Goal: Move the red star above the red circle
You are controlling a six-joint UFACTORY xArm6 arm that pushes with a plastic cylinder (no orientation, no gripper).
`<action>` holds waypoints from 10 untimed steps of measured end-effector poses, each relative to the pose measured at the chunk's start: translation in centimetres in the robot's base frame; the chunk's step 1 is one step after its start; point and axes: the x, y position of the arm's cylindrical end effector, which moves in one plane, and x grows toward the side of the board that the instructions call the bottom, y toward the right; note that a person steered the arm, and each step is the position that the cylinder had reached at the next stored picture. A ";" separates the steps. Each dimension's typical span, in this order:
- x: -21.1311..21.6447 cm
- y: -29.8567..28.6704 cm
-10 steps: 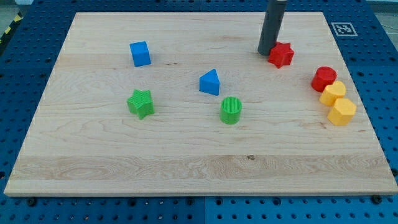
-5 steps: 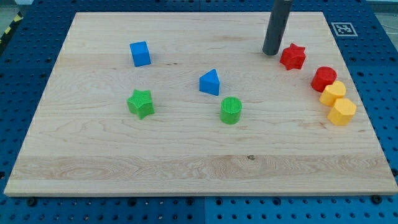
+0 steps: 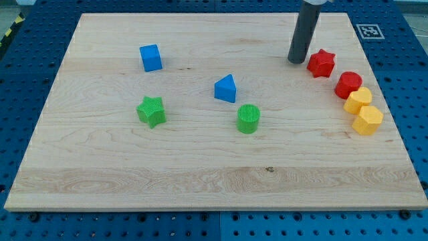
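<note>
While the wooden board (image 3: 200, 174) lies flat on the blue pegboard bench (image 3: 20, 73), I have my tip (image 3: 295, 61) planted on the wood near the view's top right, just to the view's left of the red star (image 3: 321, 63); whether the two touch, I cannot tell, for the gap is too slim to read. My tool is a plain dark rod with nothing to open or close, and it holds nothing. The red star sits up and to the view's left of the red circle (image 3: 348, 85), close to it but apart. Just below the red circle, toward the view's bottom right, two yellow blocks crowd together: the upper yellow block (image 3: 358, 101) appears to touch the red circle, and the lower yellow block (image 3: 368, 120) presses against its neighbour; their exact shapes are hard to make out. Well apart, across the middle of the board, stand the blue triangle (image 3: 226, 88) and, below and to its right, the green circle (image 3: 248, 119). Farther to the view's left sit the green star (image 3: 152, 111) and, above it, the blue cube (image 3: 151, 58). A black-and-white marker tag (image 3: 368, 31) is at the board's top right corner.
</note>
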 end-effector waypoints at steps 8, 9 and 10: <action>0.5 4.8; 1.0 1.6; 1.0 -0.7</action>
